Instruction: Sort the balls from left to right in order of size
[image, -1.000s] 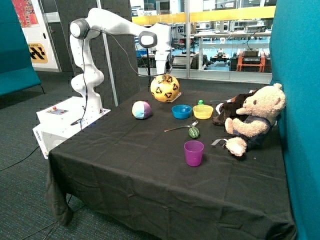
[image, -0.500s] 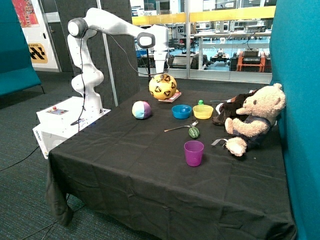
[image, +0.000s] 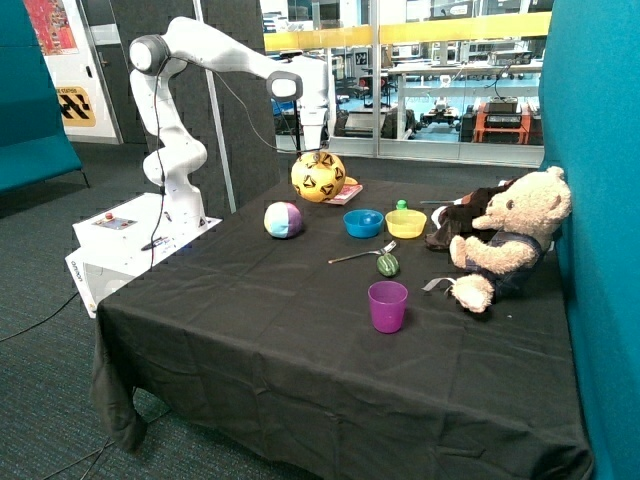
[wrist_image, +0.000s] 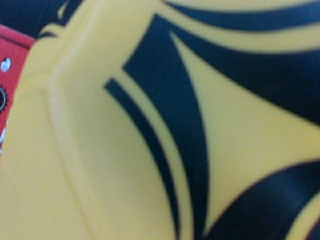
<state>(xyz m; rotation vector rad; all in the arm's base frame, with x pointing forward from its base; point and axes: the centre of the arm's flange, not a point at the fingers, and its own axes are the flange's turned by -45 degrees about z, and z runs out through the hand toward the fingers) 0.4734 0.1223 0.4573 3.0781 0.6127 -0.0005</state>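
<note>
My gripper (image: 313, 150) is shut on a large yellow ball with black markings (image: 318, 177) and holds it just above the back of the table, over a red book (image: 345, 194). In the wrist view the yellow ball (wrist_image: 165, 125) fills almost the whole picture, with the red book's edge (wrist_image: 10, 65) beside it. A mid-sized pink, blue and yellow ball (image: 283, 220) lies on the black cloth in front of the held ball. A small green ball (image: 388, 265) lies further towards the teddy bear, by a spoon.
A blue bowl (image: 363, 223) and a yellow bowl (image: 406, 224) stand side by side behind the spoon (image: 358, 256). A purple cup (image: 388, 306) stands nearer the front. A teddy bear (image: 510, 240) sits against the teal wall, with a dark object (image: 458, 215) beside it.
My gripper has carried the yellow ball a short way sideways, away from the bowls and towards the arm's base side of the table. Everything else stayed put.
</note>
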